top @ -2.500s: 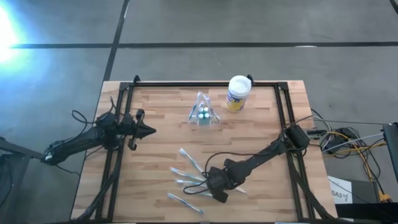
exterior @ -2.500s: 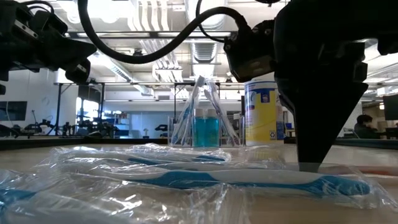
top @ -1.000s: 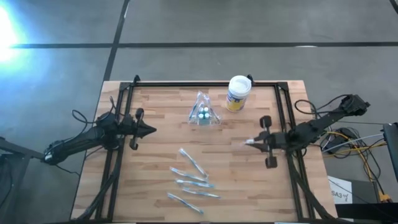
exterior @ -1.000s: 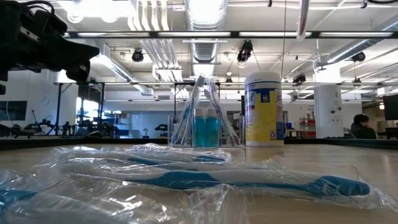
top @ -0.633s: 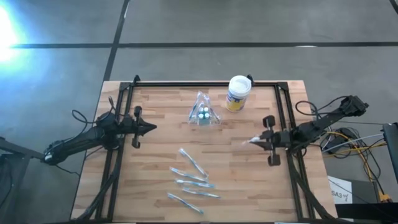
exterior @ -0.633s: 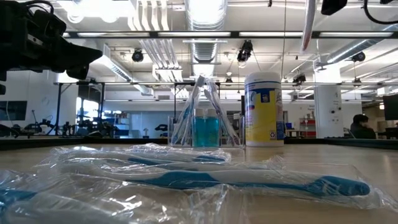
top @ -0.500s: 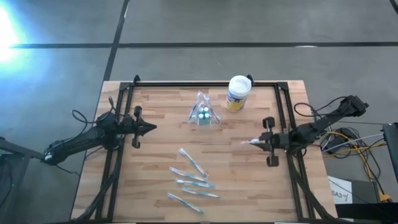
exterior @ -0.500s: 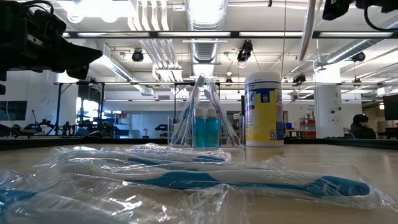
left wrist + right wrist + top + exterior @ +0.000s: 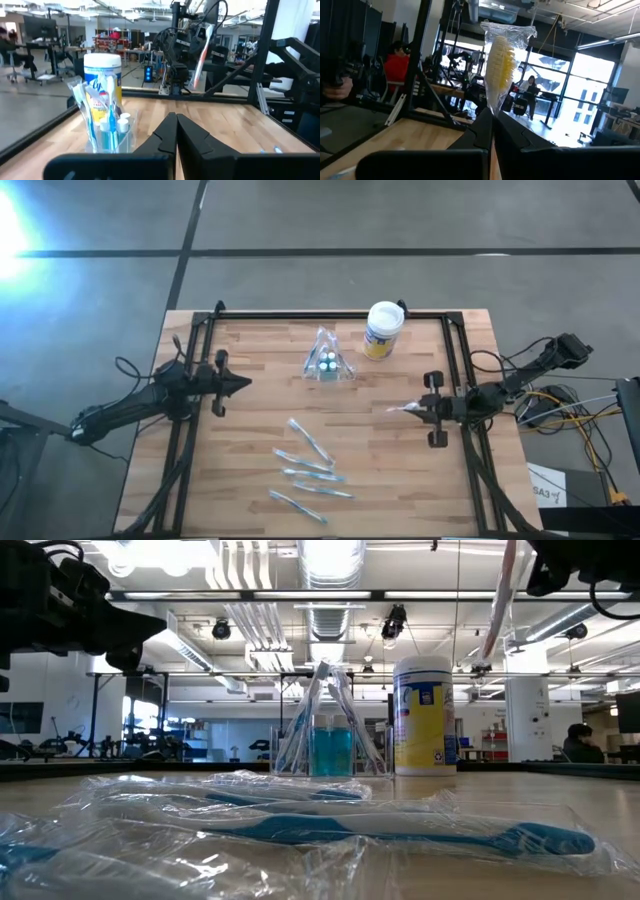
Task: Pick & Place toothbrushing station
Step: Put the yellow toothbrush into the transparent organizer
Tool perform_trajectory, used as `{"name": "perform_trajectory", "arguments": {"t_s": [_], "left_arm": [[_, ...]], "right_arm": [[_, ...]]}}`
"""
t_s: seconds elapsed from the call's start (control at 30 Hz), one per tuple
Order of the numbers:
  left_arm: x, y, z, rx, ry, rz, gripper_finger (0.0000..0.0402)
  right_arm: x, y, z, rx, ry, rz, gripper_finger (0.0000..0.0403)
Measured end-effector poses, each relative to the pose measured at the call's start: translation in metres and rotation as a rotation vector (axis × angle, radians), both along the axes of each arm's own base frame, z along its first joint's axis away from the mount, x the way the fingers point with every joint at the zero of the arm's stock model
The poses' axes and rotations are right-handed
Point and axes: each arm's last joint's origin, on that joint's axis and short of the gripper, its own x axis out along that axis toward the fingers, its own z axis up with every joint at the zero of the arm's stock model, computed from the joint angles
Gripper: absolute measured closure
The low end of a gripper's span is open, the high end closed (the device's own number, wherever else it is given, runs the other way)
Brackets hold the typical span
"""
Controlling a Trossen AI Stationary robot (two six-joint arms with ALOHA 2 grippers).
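Standing well apart from both grippers, toothbrushing station [image 9: 328, 363] at the far middle of table [image 9: 400, 470], just beside white-lidded canister [image 9: 382, 330]. Right gripper [image 9: 424, 408] up in the air at the right edge, clamped on wrapped toothbrush [image 9: 499, 65] near its upper, head end. Risk judged here: slipping or swinging of the loose wrap in so thin a grip, then missing the narrow holder or knocking the canister. Left gripper [image 9: 238, 386] waiting at the left side, fingers pressed together on nothing. More wrapped toothbrushes [image 9: 305, 470] lying near the front.
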Motion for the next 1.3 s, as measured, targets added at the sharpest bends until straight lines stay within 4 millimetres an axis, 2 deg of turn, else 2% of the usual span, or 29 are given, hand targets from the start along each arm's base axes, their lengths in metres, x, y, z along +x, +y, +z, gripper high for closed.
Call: {"name": "perform_trajectory", "arguments": {"t_s": [0.17,0.33,0.57,0.73,0.83,1.07,1.3], "left_arm": [[0.0,0.0,-0.002,-0.036,0.019,0.009,0.0386],[0.0,0.002,-0.001,-0.04,0.009,0.057,0.0389],[0.0,0.003,-0.002,-0.046,0.016,0.092,0.0392],[0.0,0.003,-0.002,-0.058,0.015,0.092,0.0384],[0.0,0.003,-0.002,-0.047,0.016,0.093,0.0383],[0.0,0.003,-0.002,-0.034,0.017,0.1,0.0393],[0.0,0.003,-0.002,-0.036,0.019,0.101,0.0385]], "right_arm": [[0.0,0.0,0.0,0.008,0.005,0.0,0.0395],[0.008,-0.002,0.021,0.04,-0.03,-0.042,0.0395],[0.048,-0.018,0.055,0.017,0.112,-0.208,0.0395],[0.076,-0.037,0.072,0.032,0.112,-0.167,0.0394],[0.09,-0.051,0.077,0.055,0.121,-0.221,0.0394],[0.119,-0.081,0.067,0.109,0.127,-0.318,0.0394],[0.135,-0.103,0.03,0.119,0.141,-0.38,0.0394]]}}
